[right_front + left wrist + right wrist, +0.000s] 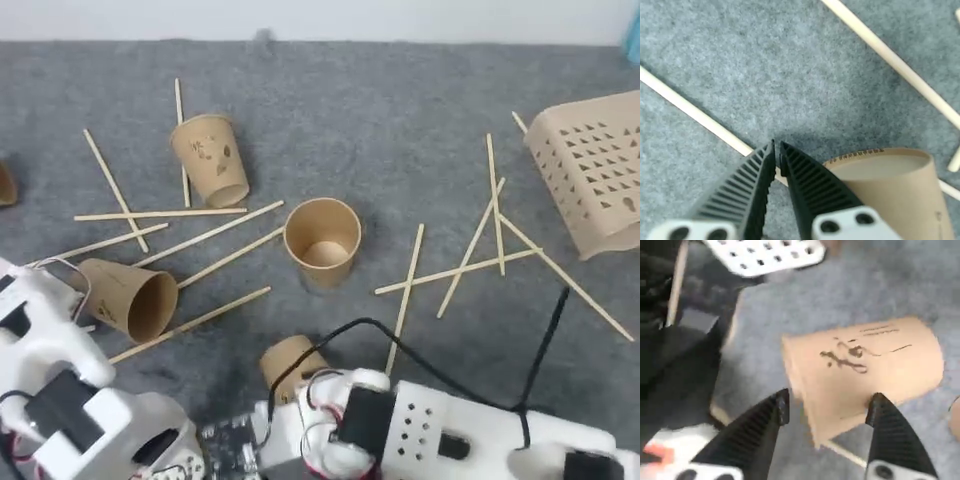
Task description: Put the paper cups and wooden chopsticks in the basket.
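Several brown paper cups lie on the grey carpet: one on its side (210, 158), one upright (322, 238), one tipped over (128, 298) by the left arm (50, 400), and one (290, 362) at the right arm (400, 430). Wooden chopsticks (208, 235) are scattered among them, with more (470, 250) near the beige basket (595, 180), which lies on its side at the right. My left gripper (776, 145) is shut and empty above a chopstick (695, 112), beside a cup (890, 185). My right gripper (829, 407) is open, its fingertips either side of a lying cup's rim.
Part of another cup (5, 185) shows at the left edge. A black cable (545, 345) runs from the right arm across the carpet. A chopstick (900, 65) crosses the far side of the left wrist view. The carpet's far strip (400, 80) is bare.
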Controlling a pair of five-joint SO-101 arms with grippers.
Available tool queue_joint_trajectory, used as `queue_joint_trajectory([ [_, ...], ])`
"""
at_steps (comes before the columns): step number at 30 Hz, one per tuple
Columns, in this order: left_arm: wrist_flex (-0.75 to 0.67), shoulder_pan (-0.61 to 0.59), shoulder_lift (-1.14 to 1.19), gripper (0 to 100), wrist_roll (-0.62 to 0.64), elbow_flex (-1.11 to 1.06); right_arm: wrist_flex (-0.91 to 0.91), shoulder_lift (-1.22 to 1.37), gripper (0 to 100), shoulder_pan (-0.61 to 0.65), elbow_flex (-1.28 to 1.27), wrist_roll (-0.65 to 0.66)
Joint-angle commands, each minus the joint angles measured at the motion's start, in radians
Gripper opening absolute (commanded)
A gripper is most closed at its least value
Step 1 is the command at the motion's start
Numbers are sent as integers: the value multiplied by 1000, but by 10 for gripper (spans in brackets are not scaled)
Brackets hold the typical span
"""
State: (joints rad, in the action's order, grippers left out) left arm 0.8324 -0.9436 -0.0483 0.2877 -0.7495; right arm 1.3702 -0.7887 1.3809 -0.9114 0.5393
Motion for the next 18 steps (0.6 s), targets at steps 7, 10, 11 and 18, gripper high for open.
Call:
queue_joint_trajectory([
  [7,-17,9,-6,13,2,10,-260,-30,188,-263,0,-92],
  [10,-17,9,-6,13,2,10,-317,-30,45,-314,0,-106],
  [11,-17,9,-6,13,2,10,-332,-30,2,-328,0,-107],
  [18,-17,9,-6,13,2,10,-283,-30,8,-401,84,-109],
])
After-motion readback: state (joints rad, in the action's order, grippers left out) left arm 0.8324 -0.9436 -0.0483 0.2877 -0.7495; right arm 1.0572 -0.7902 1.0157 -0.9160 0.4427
